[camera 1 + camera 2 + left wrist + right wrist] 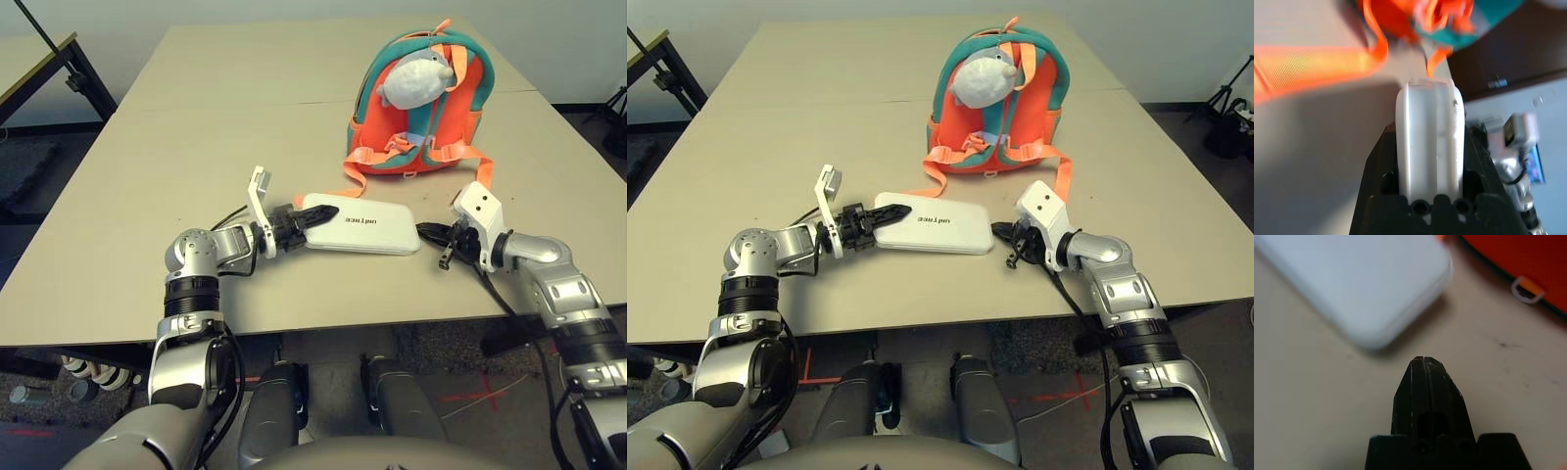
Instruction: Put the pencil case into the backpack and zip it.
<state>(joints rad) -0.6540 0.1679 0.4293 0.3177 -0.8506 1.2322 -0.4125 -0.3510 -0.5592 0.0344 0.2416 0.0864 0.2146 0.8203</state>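
**While the case is gripped, the backpack just sits there**

Biggest first: the beige table (118,196), with the orange and teal backpack (416,127) standing toward its far side, plush fish (416,78) on top, straps trailing forward. Nearer the robot, the white pencil case (358,224) lies flat between both arms. The left gripper (312,217) is clamped on its left end. The right gripper (429,232) sits just off the other end, fingers pressed together, holding nothing.

My black fingers (315,217) frame a white pencil case (361,224) printed with small dark lettering. Behind it, the orange backpack (416,108) shows teal trim, orange straps and a grey-white plush fish (416,79), all on a beige table (147,176).
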